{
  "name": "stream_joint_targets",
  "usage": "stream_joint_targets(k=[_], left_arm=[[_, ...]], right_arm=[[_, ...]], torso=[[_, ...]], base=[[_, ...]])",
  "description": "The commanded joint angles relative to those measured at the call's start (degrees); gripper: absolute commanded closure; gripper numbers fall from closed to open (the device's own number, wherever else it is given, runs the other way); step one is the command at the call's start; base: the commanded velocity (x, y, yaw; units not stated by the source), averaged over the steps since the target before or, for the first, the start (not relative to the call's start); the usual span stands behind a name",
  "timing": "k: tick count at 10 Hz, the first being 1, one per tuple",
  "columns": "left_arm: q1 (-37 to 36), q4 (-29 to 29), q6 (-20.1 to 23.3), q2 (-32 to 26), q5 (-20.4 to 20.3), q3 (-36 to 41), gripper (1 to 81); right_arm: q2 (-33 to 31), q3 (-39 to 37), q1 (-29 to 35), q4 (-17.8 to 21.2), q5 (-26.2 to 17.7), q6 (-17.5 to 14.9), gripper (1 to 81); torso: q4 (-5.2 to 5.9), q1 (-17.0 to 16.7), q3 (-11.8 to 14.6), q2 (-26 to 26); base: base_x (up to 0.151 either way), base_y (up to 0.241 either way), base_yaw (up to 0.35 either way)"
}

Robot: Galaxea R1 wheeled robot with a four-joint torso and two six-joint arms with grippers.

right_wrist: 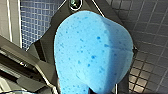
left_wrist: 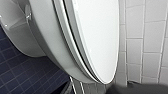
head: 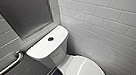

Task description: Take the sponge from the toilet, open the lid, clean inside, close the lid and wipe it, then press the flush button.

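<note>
Sponge (right_wrist: 92, 52): bright blue, speckled, chunky. It sits hard against my right wrist plate with dark tiled floor (right_wrist: 147, 37) beyond it and nothing under it. Right jaws are pinching it, judging by the crease at its near end; the fingers are buried in the foam.

Handling, as a judgement: light, soft and springy. It gives under squeeze, so the hold should run across the thick middle and not a corner, which would fold and slip out. Cannot tell whether it is wet or dry.

Left jaws: cannot tell their state. There is a dark blur at the edge of the left wrist view, nothing more.

Lid (left_wrist: 97, 37): down, lying flat on the seat, with a thin seam between them. It is glossy white, so I judge it stiff and slippery. The best purchase is likely the front lip, where it overhangs the bowl (left_wrist: 37, 37), away from the hinge end.

Toilet (head: 61, 59): stands in the corner, tank against the tiled wall (head: 107, 23). Flush button (head: 50, 38): small, dark, in the centre of the flat tank top (head: 47, 46), which is otherwise bare. It would want a centred push.

Grab bar (head: 6, 69): metal, on the wall beside the tank. Above the tank is a dark recessed panel (head: 23, 13).

Status: sponge in hand, lid not yet opened.
</note>
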Motion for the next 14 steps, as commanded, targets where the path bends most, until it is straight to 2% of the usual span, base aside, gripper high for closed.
stream_joint_targets(k=[1,2,3,4,6,12,13,14], left_arm=[[-5.3,0.4,-0.5,1.4,0.1,0.2,1.0],[-6.0,0.8,-1.8,2.2,0.0,-0.1,1.0],[-6.9,0.7,-2.8,2.5,-0.1,0.1,1.0],[-7.5,0.9,-4.0,2.6,-0.1,0.3,1.0],[-8.1,0.9,-5.1,2.6,-1.2,0.4,1.0],[-9.1,0.8,-6.2,6.4,-2.0,-4.5,1.0],[-9.2,0.8,-6.2,6.8,-2.1,-5.1,1.0],[-9.3,0.8,-6.2,7.0,-2.1,-5.4,1.0]], right_arm=[[-2.2,-0.8,-1.8,-1.2,-1.9,0.7,81.1],[-2.1,-0.8,-1.6,-1.2,-1.9,0.7,81.1],[-2.1,-0.8,-1.3,-1.1,-1.9,0.7,81.1],[-2.1,-0.8,-1.1,-1.0,-1.9,0.8,81.1],[-2.1,-0.7,-0.9,-1.0,-1.9,0.8,81.1],[-2.1,-0.7,-0.9,-0.7,-1.3,1.2,81.1],[-2.1,-0.8,-1.1,-0.8,-0.3,1.2,81.1],[-2.2,-1.0,-1.1,-0.8,0.5,1.2,81.1]], torso=[[0.0,0.0,-4.2,0.0],[0.0,0.0,-4.4,0.0],[0.0,0.0,-1.4,0.0],[0.0,0.0,-2.6,0.0],[0.0,0.0,-3.2,0.0],[0.0,0.0,-3.1,0.0],[0.0,0.0,-7.6,0.0],[0.0,0.0,-7.5,0.0]], base=[[0.0,0.0,0.0],[0.0,0.0,0.0],[0.0,0.0,0.0],[0.0,0.0,0.0],[0.0,0.0,0.0],[0.0,0.0,0.0],[0.0,0.0,0.0],[0.0,0.0,0.0]])
